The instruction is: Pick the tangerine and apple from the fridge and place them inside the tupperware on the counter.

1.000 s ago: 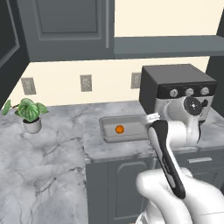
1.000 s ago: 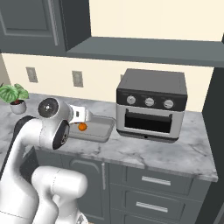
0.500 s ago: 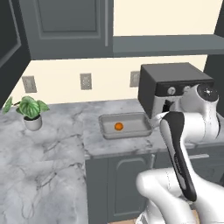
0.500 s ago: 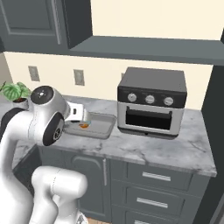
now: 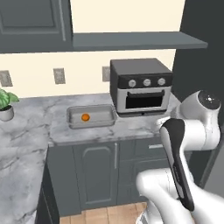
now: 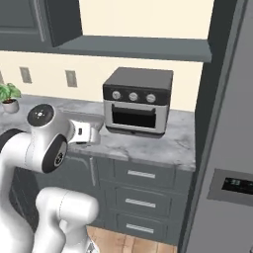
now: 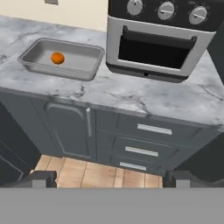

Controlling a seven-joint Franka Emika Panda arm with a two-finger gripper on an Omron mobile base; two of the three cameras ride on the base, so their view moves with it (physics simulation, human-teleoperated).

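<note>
Grey fridge (image 6: 225, 163) fills the right side of the right base view, its door shut and a small dark display panel on it. Veined marble counter (image 5: 35, 131) runs along the cream wall over dark cabinets and drawers with silver handles. On it a black-and-silver toaster oven (image 5: 141, 86) stands just right of the tupperware (image 5: 91, 116), which holds the tangerine (image 5: 85, 117). A potted plant (image 5: 5, 105) sits far left. Gripper (image 7: 109, 179) hangs empty, fingertips spread wide above the wooden floor.

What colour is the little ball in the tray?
Bright orange. The tangerine in the tupperware shows best in the hand view.
</note>
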